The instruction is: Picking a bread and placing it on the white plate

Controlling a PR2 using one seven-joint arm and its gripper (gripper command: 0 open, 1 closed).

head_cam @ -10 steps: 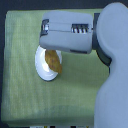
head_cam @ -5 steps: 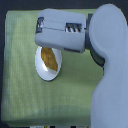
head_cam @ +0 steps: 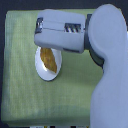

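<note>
Since half a second ago, my arm has hardly moved, and its grey housing still covers the upper edge of the white plate (head_cam: 48, 68). The bread (head_cam: 48, 59) looks unmoved on the plate.

From where I sit, the gripper (head_cam: 42, 47) is mostly lost under the wrist housing. I only see the blunt end of the housing near the plate's top, with a couple of dark slots on its face. I cannot tell how far the jaws stand apart, nor whether they touch anything; the picture is too coarse and the fingers are hidden.

Just below that end, the bread lies on the plate, a golden-brown elongated piece running diagonally from the upper left to the lower right of the dish. Its upper tip disappears beneath the housing, and its lower tip stops short of the rim. White plate shows around it on the left, bottom and right.

The plate rests on a pale green cloth (head_cam: 20, 85) that covers the worktop. The arm (head_cam: 110, 75) reaches in from the exterior view's right, its broad grey upper part filling that side of the frame from top to bottom.
</note>
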